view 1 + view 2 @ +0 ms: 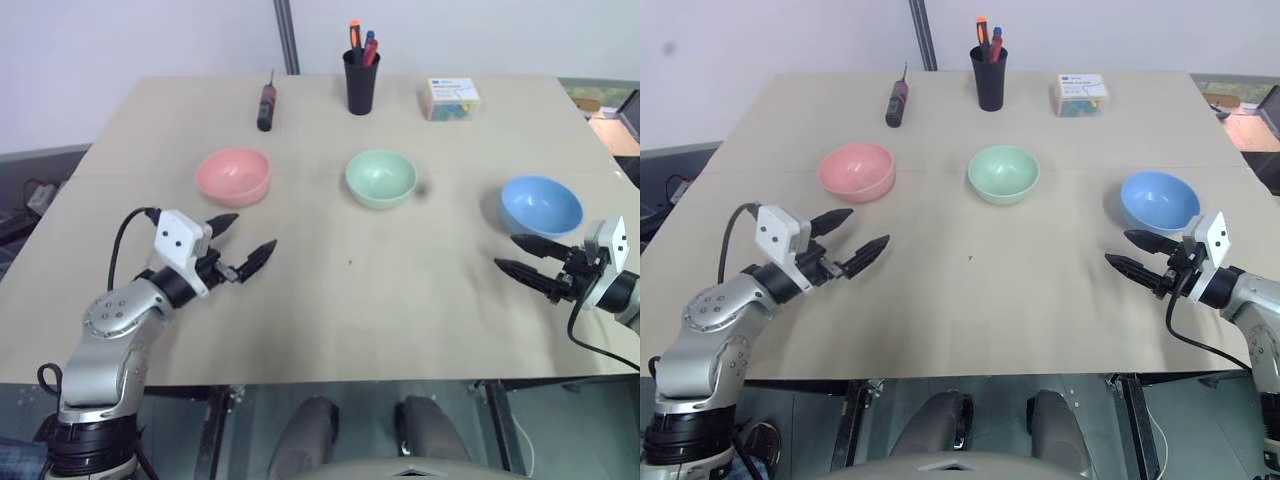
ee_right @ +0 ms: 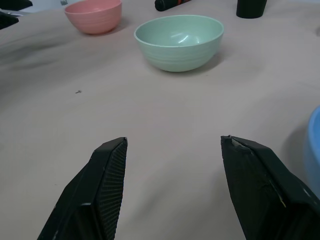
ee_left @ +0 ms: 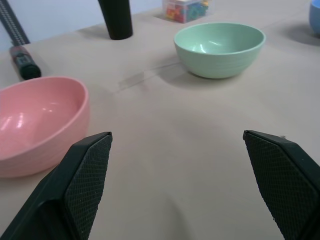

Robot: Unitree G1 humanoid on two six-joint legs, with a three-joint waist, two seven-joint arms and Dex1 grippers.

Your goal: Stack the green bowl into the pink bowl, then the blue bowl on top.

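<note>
the pink bowl [image 1: 233, 175], green bowl [image 1: 381, 177] and blue bowl [image 1: 541, 205] are set apart, unstacked; the left gripper [image 1: 243, 245] and right gripper [image 1: 516, 254] are held released, empty.

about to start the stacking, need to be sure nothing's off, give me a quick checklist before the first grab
1. Green bowl upright, empty, standing apart from the others: ok.
2. Pink bowl upright and empty to receive it: ok.
3. Blue bowl upright, beside the right end effector: ok.
4. Left end effector open, holding nothing: ok.
5. Right end effector open, holding nothing: ok.
6. Bare table between end effectors and bowls: ok.
</note>
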